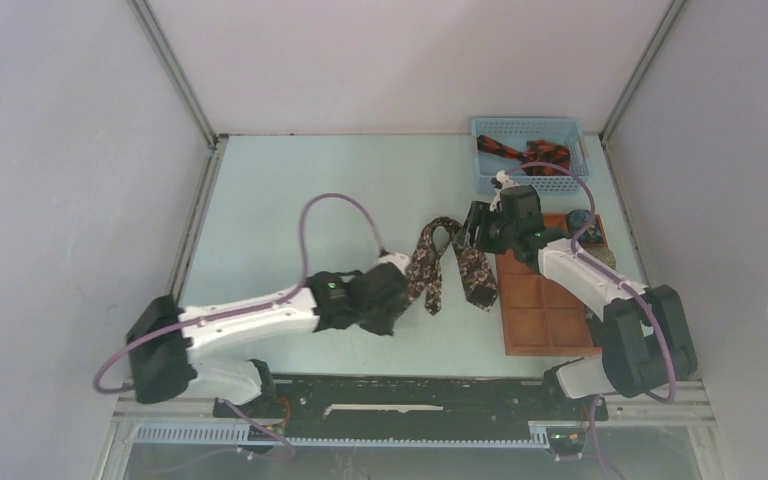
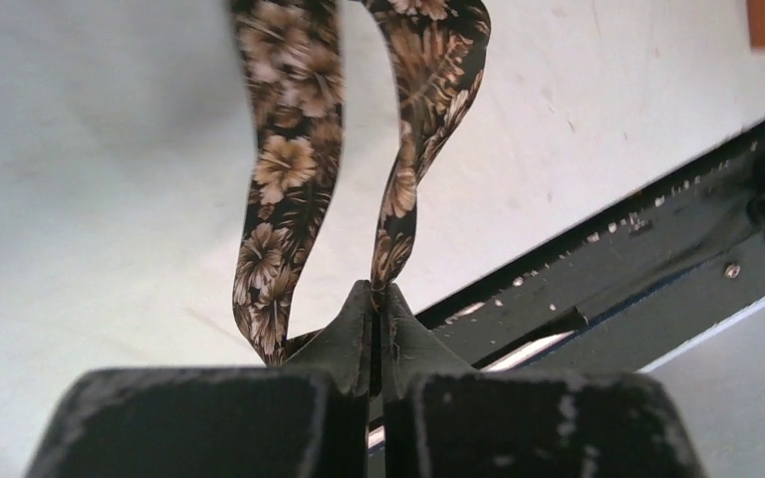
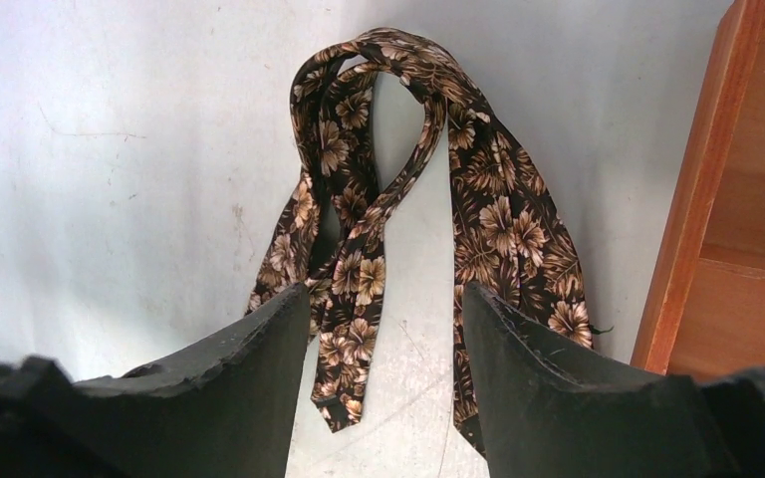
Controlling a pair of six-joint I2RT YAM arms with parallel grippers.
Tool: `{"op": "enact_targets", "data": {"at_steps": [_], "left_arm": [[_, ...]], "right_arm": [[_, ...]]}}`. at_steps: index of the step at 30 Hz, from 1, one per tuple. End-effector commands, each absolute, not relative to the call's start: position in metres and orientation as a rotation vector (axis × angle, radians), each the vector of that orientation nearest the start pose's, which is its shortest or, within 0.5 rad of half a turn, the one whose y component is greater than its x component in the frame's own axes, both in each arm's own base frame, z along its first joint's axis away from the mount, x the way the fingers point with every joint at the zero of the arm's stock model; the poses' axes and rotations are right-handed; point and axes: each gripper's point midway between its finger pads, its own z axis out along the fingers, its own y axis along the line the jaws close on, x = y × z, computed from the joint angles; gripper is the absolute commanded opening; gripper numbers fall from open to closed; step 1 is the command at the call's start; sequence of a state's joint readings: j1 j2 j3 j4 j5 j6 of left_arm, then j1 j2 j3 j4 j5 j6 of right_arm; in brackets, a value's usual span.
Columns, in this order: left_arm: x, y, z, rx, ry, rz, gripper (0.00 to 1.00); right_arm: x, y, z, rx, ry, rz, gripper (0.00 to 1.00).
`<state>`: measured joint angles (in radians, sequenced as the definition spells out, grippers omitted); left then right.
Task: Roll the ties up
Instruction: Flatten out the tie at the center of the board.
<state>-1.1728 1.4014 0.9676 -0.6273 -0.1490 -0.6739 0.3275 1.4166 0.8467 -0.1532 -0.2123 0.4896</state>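
Brown tie inside left gripper

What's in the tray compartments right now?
What look like a rolled blue-green tie and a rolled olive tie sit in the far right compartments of the tray. The near compartments in view hold nothing. The right arm crosses the tray, hiding the cells beneath it.

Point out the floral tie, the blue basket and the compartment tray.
Dark brown floral-print fabric necktie (image 3: 503,229): right wrist view, wide blade.
Blue plastic mesh basket (image 1: 526,127): top external view, far wall.
Orange-brown tray of square compartments (image 1: 527,327): top external view, bare near compartment.
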Motion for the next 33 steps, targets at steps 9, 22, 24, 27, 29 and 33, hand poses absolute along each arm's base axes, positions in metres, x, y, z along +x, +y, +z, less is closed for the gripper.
{"op": "enact_targets", "data": {"at_steps": [9,22,24,27,29,33], "left_arm": [[0.186,-0.148,0.112,-0.018,2.529,-0.322,0.00],[0.230,-0.032,0.114,-0.682,2.380,-0.148,0.00],[0.234,-0.020,0.113,-0.736,2.372,-0.144,0.00],[0.241,-0.003,0.113,-0.816,2.364,-0.141,0.00],[0.245,0.007,0.114,-0.861,2.353,-0.139,0.00],[0.252,0.031,0.112,-0.954,2.330,-0.105,0.00]], "right_arm": [[0.344,0.175,0.109,0.087,2.335,0.677,0.60],[0.345,0.176,0.107,0.088,2.352,0.679,0.60],[0.345,0.176,0.106,0.089,2.355,0.682,0.60],[0.345,0.175,0.106,0.093,2.358,0.686,0.60],[0.345,0.175,0.106,0.093,2.358,0.686,0.60],[0.346,0.176,0.106,0.092,2.357,0.689,0.60]]}}
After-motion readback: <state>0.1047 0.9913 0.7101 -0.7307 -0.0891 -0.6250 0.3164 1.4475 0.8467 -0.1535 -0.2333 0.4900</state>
